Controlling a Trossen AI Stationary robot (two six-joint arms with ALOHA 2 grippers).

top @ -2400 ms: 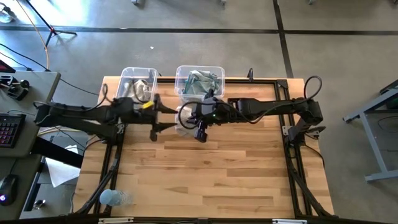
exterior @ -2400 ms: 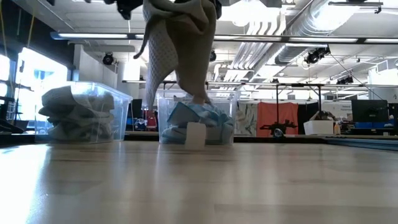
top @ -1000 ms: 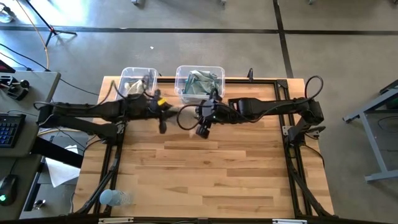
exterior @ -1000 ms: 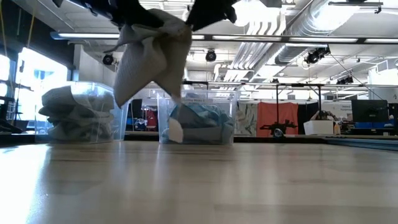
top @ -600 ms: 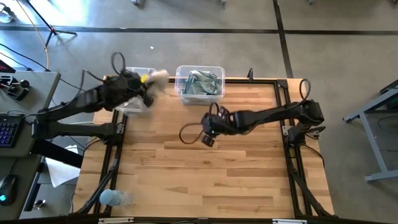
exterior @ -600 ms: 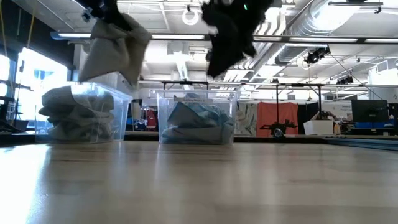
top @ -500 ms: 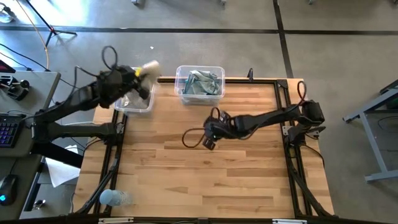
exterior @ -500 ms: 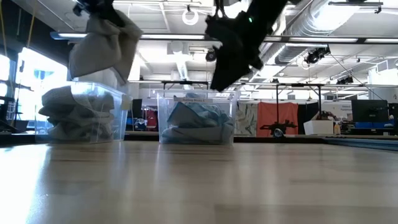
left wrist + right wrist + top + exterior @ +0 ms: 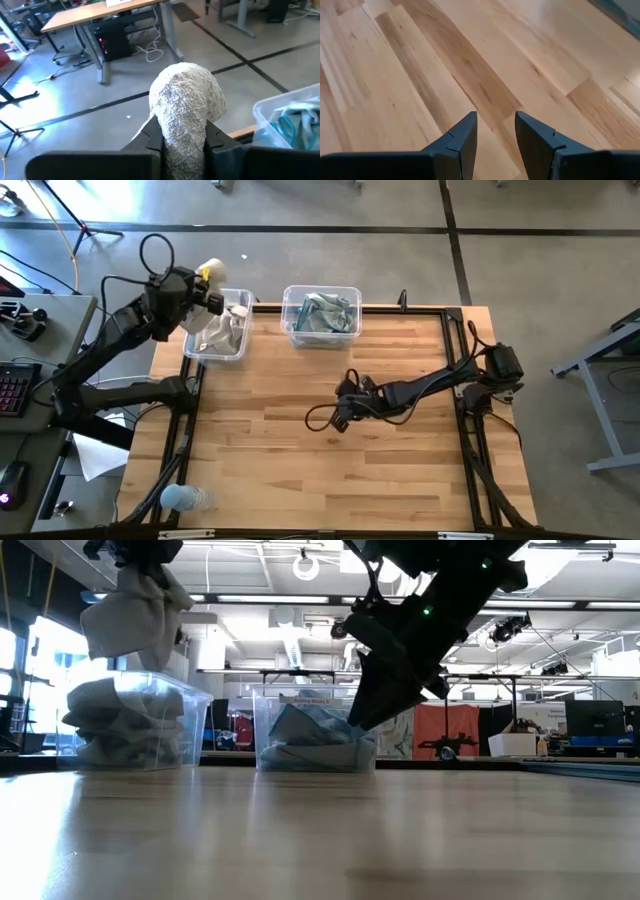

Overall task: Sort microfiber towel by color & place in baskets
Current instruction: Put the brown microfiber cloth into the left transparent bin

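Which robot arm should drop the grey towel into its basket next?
Left. The left gripper already holds the beige-grey towel above the basket of grey ones; the right gripper is empty over bare table.

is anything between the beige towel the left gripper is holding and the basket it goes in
Nothing visible. The left gripper holds the beige towel above the left basket, which already has beige towels inside and an open top. The right gripper is away, low over the table.

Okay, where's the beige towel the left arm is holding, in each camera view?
High view: beige towel hangs from left gripper over left basket.
Low view: upper left, above that basket.
Left wrist view: centre, between the fingers.
Right wrist view: not in it.
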